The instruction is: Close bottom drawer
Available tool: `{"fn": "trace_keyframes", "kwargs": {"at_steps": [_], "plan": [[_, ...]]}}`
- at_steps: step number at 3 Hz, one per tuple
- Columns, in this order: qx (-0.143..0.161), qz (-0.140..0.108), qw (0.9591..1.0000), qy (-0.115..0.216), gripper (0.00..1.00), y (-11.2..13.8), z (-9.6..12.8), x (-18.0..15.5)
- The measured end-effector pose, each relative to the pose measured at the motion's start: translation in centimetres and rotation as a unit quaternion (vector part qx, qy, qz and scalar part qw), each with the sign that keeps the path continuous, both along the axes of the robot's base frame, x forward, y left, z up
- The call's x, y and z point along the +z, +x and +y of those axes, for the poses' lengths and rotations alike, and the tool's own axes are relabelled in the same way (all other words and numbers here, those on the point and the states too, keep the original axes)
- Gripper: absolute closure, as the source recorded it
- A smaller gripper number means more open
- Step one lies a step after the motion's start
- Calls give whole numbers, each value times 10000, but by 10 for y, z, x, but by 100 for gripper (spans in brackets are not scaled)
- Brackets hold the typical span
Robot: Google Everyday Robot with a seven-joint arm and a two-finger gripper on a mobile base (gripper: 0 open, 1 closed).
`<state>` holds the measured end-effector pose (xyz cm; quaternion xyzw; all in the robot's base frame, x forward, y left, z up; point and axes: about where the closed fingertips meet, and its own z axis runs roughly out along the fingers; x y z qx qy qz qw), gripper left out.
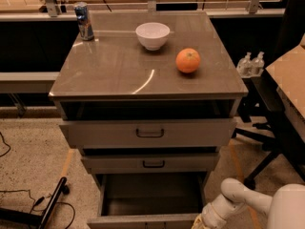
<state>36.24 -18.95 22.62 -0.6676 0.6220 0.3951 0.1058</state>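
Observation:
The bottom drawer (150, 194) of the grey metal cabinet is pulled out, its inside dark and empty; its front panel (143, 221) runs along the bottom edge of the view. The middle drawer (152, 162) and the top drawer (147, 132) above it each stick out a little. My white arm (238, 199) comes in from the lower right. My gripper (199, 223) is at the right end of the bottom drawer's front panel, mostly cut off by the bottom edge of the view.
On the cabinet top (119, 70) stand a white bowl (152, 35), an orange (188, 60) and a drink can (84, 21). Two small bottles (250, 63) and a dark chair frame (267, 123) stand to the right. A black pole (50, 206) and cables lie on the floor at left.

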Motion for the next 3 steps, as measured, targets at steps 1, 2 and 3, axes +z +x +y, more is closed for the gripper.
{"fn": "trace_keyframes", "kwargs": {"at_steps": [1,2,3], "plan": [[-37,-73,10000,43,100,-1,0,-9],[-89,-266,9996,-23,100,1,5,-17],[-131,-500,9985,-164,100,5,12,-29]]}}
